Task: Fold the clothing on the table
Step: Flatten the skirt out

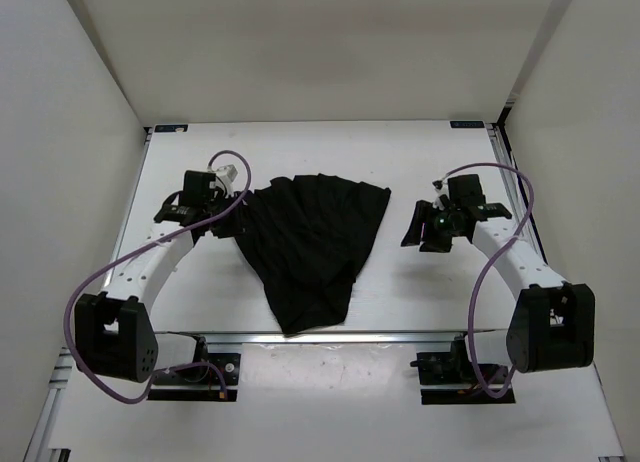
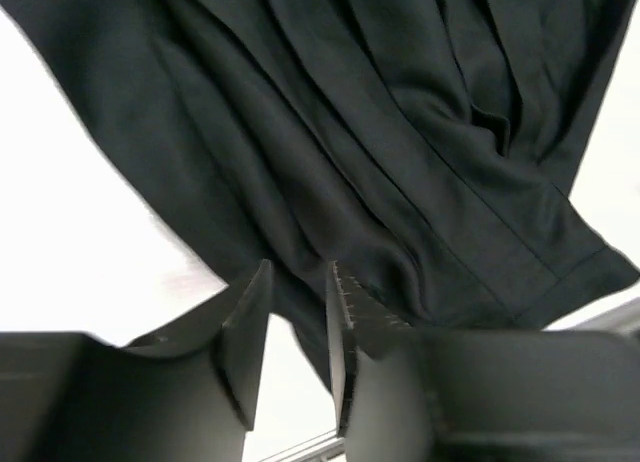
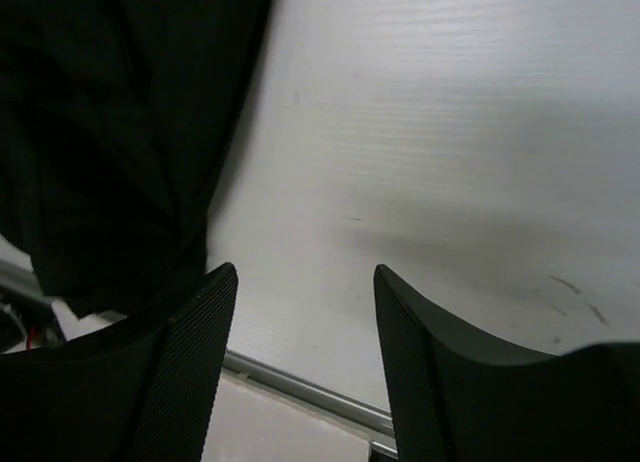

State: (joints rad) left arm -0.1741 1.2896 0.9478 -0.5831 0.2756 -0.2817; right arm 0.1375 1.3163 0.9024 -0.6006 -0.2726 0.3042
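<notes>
Clothing (image 1: 312,244): one black pleated garment, soft and matt, lying flat on the white table (image 1: 430,152) about mid-width and somewhat toward the near side. It is spread like a fan. The broad end lies toward 12 o'clock. The pleats run down from it and draw together into a narrow end at 6 o'clock, which stops just beside the metal rail (image 1: 400,335) along the table's near edge. The surface is rumpled at the right border, and the left border runs straighter. Left gripper (image 1: 222,210): at the garment's 10 o'clock corner, over the left edge of the cloth. Seen from its own wrist camera, the jaws stand a narrow gap apart. Dark fabric shows between the tips and white table shows lower in the gap. Whether the fingers (image 2: 250,317) touch the cloth cannot be told. Right gripper (image 1: 428,232): at the garment's 3 o'clock, well apart from it, over bare table. Its jaws are spread wide with nothing between them. From its wrist camera the cloth's edge lies off toward 10 o'clock, and the rail crosses below the fingertips (image 3: 210,312). Purple cable (image 1: 85,292): one loop runs along each arm, from the base up to the wrist.
</notes>
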